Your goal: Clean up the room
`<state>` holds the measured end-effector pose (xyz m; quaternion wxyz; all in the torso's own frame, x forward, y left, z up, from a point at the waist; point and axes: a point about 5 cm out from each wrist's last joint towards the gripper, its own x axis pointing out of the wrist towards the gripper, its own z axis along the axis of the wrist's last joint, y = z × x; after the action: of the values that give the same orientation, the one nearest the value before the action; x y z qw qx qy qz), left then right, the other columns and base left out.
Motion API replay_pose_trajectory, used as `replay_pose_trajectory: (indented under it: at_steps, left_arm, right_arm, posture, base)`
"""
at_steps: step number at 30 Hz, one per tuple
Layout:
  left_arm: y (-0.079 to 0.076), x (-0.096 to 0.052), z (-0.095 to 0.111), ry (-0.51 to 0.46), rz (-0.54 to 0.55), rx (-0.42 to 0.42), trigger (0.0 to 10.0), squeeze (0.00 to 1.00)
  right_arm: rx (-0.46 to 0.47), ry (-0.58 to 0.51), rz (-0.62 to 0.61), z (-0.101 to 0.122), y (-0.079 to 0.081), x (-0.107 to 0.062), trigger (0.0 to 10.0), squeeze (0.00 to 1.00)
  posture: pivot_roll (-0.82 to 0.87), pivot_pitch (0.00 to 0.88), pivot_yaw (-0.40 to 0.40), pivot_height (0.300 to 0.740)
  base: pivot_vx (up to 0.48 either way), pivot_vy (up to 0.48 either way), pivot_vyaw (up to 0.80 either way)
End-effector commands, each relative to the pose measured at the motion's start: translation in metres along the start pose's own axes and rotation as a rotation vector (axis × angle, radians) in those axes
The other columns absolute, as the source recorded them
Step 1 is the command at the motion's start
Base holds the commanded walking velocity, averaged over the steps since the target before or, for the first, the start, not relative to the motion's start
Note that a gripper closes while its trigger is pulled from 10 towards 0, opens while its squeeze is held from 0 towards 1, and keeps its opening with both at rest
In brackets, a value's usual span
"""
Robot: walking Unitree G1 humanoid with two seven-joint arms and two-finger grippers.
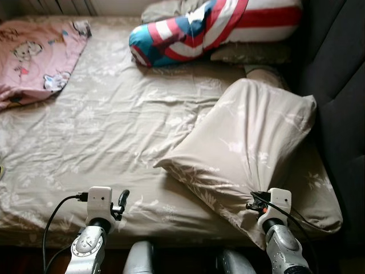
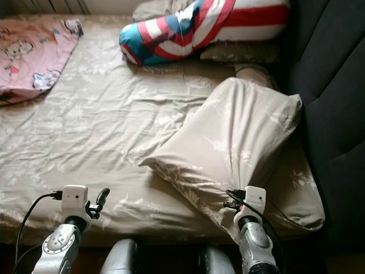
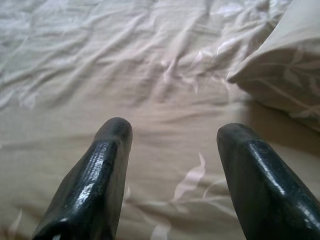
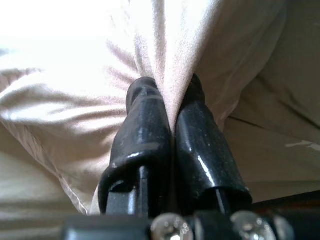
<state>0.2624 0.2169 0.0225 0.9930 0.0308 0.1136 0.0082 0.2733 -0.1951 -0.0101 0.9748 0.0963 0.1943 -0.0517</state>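
A large beige leaf-print pillow (image 1: 251, 142) lies tilted on the right side of the bed, one end near the dark headboard. My right gripper (image 4: 170, 95) is shut on a pinched fold of that pillow's cover near its front edge, seen from above at the right gripper (image 1: 263, 197). Over the bare sheet near the bed's front edge, left of the pillow, my left gripper (image 3: 172, 135) hovers open, its fingers (image 3: 105, 165) holding nothing; the left gripper (image 1: 121, 201) sits low in the head view.
The bed's beige sheet (image 1: 114, 125) is wrinkled. A red, white and blue star-striped bolster (image 1: 194, 28) lies at the far side. A pink cartoon-print blanket (image 1: 34, 57) covers the far left corner. A dark upholstered headboard (image 1: 342, 85) runs along the right.
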Motion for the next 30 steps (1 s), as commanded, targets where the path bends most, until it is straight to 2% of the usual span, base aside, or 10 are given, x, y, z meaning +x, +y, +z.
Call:
replay_pose_trajectory:
  at_steps: [1, 4, 14, 30]
  left_arm:
    - [0.001, 0.0, -0.006, 0.015, 0.019, -0.026, 10.0, 0.0]
    - [-0.002, 0.003, -0.004, 0.006, 0.019, -0.035, 10.0, 0.0]
    - [-0.01, 0.014, 0.002, -0.027, 0.005, -0.055, 10.0, 0.0]
    - [-0.017, 0.017, -0.001, -0.021, -0.013, -0.071, 10.0, 0.0]
  right_arm:
    - [0.017, -0.043, -0.01, 0.002, -0.007, -0.003, 10.0, 0.0]
    - [-0.012, -0.051, 0.003, 0.004, -0.005, -0.002, 10.0, 0.0]
    - [-0.011, -0.028, -0.041, 0.007, -0.012, 0.0, 10.0, 0.0]
    - [-0.009, -0.009, -0.074, 0.007, -0.017, 0.001, 10.0, 0.0]
  posture:
    - [0.02, 0.053, -0.054, 0.657]
    - [0.02, 0.041, -0.059, 0.662]
    - [0.02, 0.029, -0.071, 0.737]
    - [0.02, 0.024, -0.073, 0.74]
  base:
    - [0.0, 0.0, 0.0]
    - [0.0, 0.0, 0.0]
    - [0.0, 0.0, 0.0]
    - [0.0, 0.0, 0.0]
